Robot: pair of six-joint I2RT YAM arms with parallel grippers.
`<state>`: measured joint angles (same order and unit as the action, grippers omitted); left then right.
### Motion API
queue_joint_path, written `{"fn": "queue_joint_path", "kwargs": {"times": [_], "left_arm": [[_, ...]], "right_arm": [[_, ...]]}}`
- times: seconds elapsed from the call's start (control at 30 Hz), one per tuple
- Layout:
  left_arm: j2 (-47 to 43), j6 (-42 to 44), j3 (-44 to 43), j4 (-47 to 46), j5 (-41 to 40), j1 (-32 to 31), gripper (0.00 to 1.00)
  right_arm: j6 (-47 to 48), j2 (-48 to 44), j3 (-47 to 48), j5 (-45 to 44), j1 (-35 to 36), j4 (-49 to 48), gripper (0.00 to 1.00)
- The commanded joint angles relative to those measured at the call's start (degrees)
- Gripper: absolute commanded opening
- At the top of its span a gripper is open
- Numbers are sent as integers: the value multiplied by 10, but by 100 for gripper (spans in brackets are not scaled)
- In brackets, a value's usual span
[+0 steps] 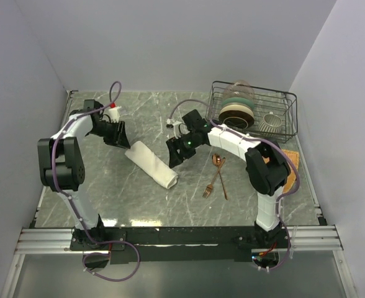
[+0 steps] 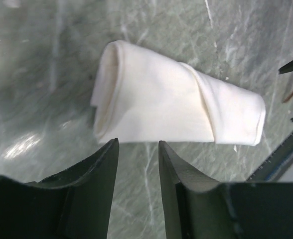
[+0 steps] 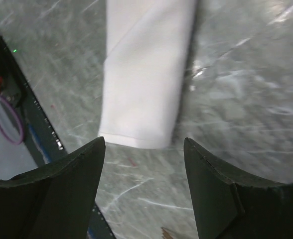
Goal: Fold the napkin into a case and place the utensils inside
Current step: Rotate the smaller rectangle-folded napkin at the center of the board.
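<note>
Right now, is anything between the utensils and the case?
No object lies on the table between the fork, spoon and case. Only the right hand hangs beside the case on that side, open. The left hand is at the case's far end.

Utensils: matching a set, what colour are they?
Shiny copper, fork and spoon alike; clearest in the top external view.

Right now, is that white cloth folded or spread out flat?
Folded. The napkin lies as a narrow, layered bundle, with a diagonal flap wrapped across it.
</note>
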<state>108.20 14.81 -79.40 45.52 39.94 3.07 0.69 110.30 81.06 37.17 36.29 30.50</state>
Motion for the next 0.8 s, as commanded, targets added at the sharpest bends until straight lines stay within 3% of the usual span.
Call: {"fn": "queue_joint_path", "kwargs": {"times": [0.0,0.3,0.5,0.77], "left_arm": [[-52,5,32,24,-44,5,42],[-13,0,63,-18,-73,-17,41],[37,10,28,-41,-75,-28,42],[92,2,-30,-43,-57,-51,43]], "right_arm": [[-5,17,43,-24,12,11,72],[-2,56,33,-10,39,5,72],[-37,44,-15,8,81,-42,72],[-97,70,18,-4,138,-90,79]]}}
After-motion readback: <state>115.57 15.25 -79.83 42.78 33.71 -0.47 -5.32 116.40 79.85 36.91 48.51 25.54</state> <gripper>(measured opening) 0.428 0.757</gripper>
